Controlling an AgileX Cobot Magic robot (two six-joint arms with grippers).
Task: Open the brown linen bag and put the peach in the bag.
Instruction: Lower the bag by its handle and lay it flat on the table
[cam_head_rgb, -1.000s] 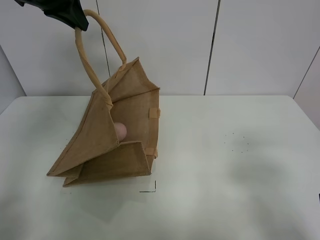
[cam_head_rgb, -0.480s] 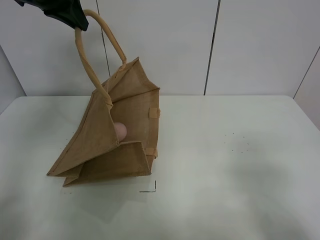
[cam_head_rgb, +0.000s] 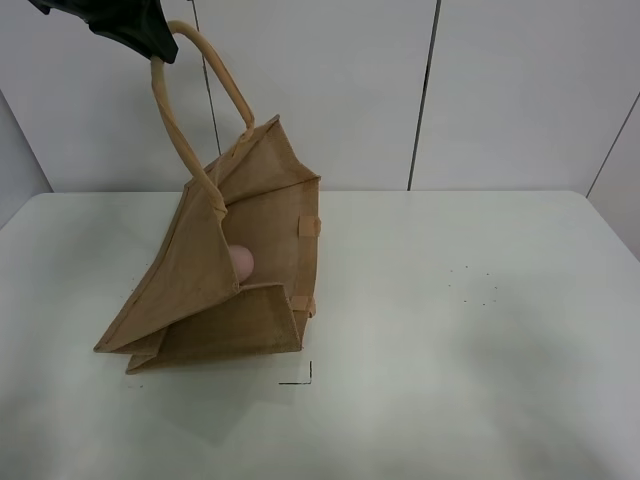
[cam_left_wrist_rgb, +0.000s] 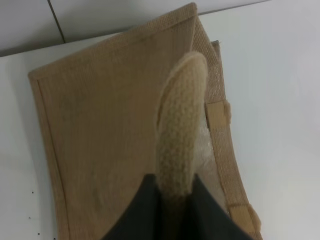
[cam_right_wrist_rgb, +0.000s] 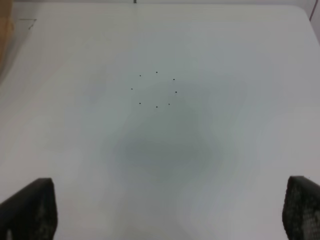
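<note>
The brown linen bag (cam_head_rgb: 230, 270) stands tilted on the white table (cam_head_rgb: 480, 330), its mouth held open toward the right. My left gripper (cam_head_rgb: 150, 38) is shut on the bag's upper handle (cam_head_rgb: 190, 100) and holds it high at the top left. In the left wrist view the handle (cam_left_wrist_rgb: 179, 135) runs from between the dark fingers (cam_left_wrist_rgb: 150, 210) down to the bag (cam_left_wrist_rgb: 100, 130). The peach (cam_head_rgb: 240, 262) lies inside the bag, partly hidden by its front wall. My right gripper (cam_right_wrist_rgb: 165, 210) is open and empty above bare table; it is out of the exterior view.
A ring of small black dots (cam_head_rgb: 478, 285) marks the table right of the bag; it also shows in the right wrist view (cam_right_wrist_rgb: 156, 90). A thin black corner mark (cam_head_rgb: 303, 377) lies just in front of the bag. White wall panels stand behind the table.
</note>
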